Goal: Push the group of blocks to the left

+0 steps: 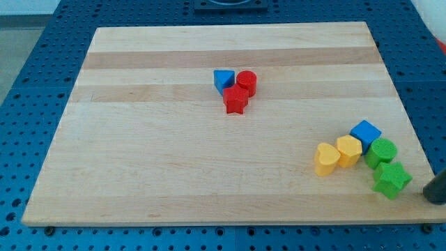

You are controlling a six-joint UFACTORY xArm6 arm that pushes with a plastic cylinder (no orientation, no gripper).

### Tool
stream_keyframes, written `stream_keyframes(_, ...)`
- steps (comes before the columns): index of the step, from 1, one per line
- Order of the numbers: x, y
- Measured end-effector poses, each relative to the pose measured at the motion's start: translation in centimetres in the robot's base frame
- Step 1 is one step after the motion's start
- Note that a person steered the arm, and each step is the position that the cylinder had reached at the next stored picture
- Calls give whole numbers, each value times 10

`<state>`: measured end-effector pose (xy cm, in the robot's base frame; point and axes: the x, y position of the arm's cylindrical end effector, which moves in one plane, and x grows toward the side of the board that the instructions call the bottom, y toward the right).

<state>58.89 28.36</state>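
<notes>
Several blocks huddle at the board's lower right: a yellow heart-shaped block (326, 158), a yellow block (349, 150), a blue cube (366, 132), a green cylinder (382, 151) and a green star-shaped block (391, 180). My tip (433, 194) is at the view's right edge, just right of the green star and apart from it. Near the board's middle, a blue triangular block (223, 80), a red cylinder (247, 82) and a red star-shaped block (236, 100) touch one another.
The wooden board (174, 167) lies on a blue perforated table (42, 63). The lower-right group sits close to the board's right edge.
</notes>
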Motion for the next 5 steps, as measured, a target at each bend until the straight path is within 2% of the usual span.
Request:
stream_keyframes(2,-41,-1)
stream_keyframes(5,-51,-65)
